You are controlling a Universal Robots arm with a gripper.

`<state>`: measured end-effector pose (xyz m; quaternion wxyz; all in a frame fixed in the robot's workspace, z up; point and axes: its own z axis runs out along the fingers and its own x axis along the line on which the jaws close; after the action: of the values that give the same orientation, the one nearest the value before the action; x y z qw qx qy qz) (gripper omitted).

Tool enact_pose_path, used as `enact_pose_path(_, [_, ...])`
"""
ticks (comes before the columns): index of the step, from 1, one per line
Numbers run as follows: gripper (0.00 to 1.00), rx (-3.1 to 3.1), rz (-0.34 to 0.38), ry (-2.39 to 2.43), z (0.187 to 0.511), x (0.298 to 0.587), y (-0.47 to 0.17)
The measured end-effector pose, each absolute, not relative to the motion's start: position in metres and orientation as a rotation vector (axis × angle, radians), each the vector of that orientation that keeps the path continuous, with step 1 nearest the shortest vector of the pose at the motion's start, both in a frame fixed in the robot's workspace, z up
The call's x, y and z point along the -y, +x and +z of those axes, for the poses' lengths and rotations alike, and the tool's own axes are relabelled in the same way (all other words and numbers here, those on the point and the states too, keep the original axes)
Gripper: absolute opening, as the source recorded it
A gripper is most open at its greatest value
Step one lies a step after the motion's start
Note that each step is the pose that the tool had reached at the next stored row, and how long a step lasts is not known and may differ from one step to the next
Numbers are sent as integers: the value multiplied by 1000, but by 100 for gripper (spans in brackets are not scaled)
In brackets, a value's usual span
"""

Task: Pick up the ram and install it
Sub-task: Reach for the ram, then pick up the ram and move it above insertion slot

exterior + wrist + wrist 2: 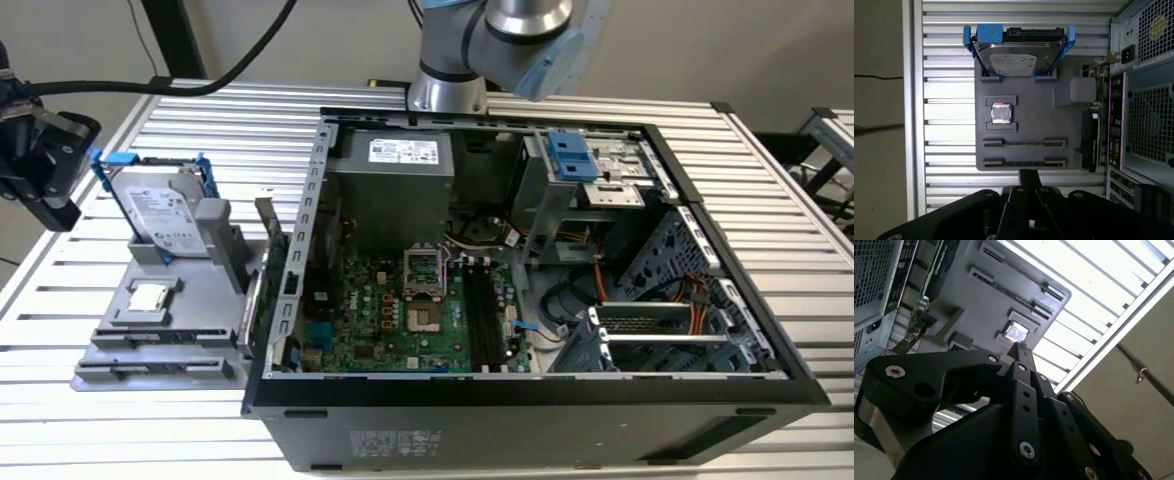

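Where it hangs above the grey tray (pixel 1064 120) over the slatted worktop (pixel 949 100), the tool (pixel 1027 173) is observed pressed together.

Support: white slatted metal table (pixel 200 110) | exterior view's left: grey parts fixture (pixel 140 365) flat on the slats | just beside it, toward exterior view's right: open computer case (pixel 534 430) lying on its side

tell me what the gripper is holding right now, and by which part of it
Nothing. The black gripper has its fingers closed on each other with nothing between them, above the grey plastic parts tray.
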<state>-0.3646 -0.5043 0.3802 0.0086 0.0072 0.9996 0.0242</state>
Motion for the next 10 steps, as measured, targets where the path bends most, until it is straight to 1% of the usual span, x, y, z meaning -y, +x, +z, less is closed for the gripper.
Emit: enact_pose_path(10, [0, -3124, 74, 22, 380, 504, -365])
